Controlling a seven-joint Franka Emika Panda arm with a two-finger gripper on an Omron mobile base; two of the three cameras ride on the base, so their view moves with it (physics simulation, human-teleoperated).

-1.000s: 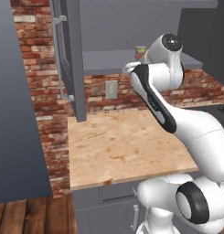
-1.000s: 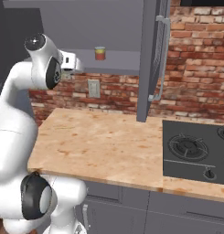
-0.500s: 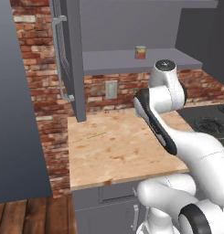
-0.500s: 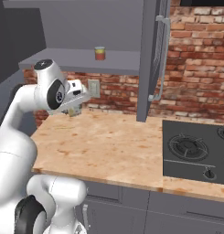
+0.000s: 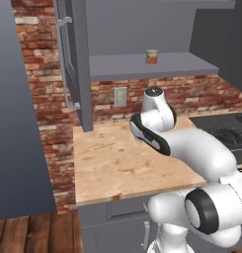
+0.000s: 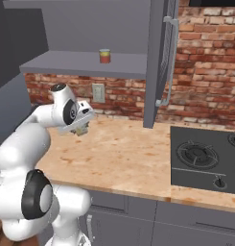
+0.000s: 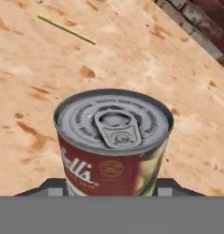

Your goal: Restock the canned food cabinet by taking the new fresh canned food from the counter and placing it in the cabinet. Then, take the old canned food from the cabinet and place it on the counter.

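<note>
My gripper (image 6: 81, 129) is shut on the old canned food (image 7: 112, 146), a can with a grey pull-tab lid and a dark red and pale yellowish label. In the hand view my gripper (image 7: 111, 188) holds it from below the frame, low over the counter (image 7: 40, 68). It hangs over the back left part of the counter (image 6: 128, 153). The new fresh canned food (image 5: 151, 56), short with a red label, stands upright on the shelf of the cabinet (image 5: 142, 66). From the right base view the same can (image 6: 105, 56) sits mid-shelf in the cabinet (image 6: 66, 62).
The open cabinet door (image 5: 80, 64) with its silver bar handle (image 5: 63, 59) juts out over the counter's left end. A black stove (image 6: 205, 158) lies to the right. A wall outlet (image 6: 97, 92) sits on the brick wall behind the hand. A thin yellow streak (image 7: 66, 29) marks the counter.
The arm has swung down from shelf height to just above the counter, carrying the can with it. The red can on the shelf has not moved.
</note>
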